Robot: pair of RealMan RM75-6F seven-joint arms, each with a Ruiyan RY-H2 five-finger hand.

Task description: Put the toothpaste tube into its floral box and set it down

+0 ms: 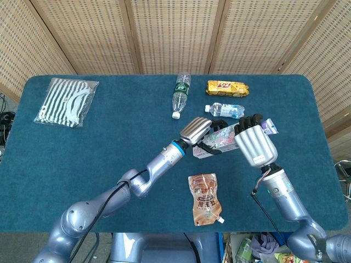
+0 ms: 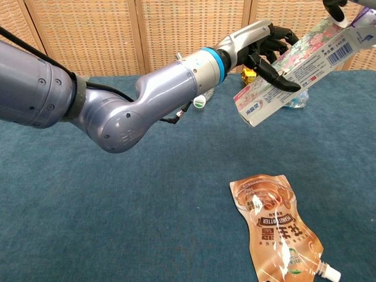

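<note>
One floral box (image 2: pixel 299 71), one hand gripping it

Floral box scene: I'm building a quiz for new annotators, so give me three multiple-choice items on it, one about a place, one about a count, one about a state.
1. Where does the orange drink pouch lie?
A. near the table's front edge
B. beside the striped bag
C. on the yellow snack pack

2. How many clear plastic bottles lie on the table?
A. one
B. two
C. four

3. How is the floral box at this moment?
A. flat on the table
B. held tilted in the air
C. standing upright

Answers:
1 A, the head view shows it nearest the front.
2 B, a large bottle and a small bottle lie at the back.
3 B, the left hand holds it up, its near end lower.
</note>
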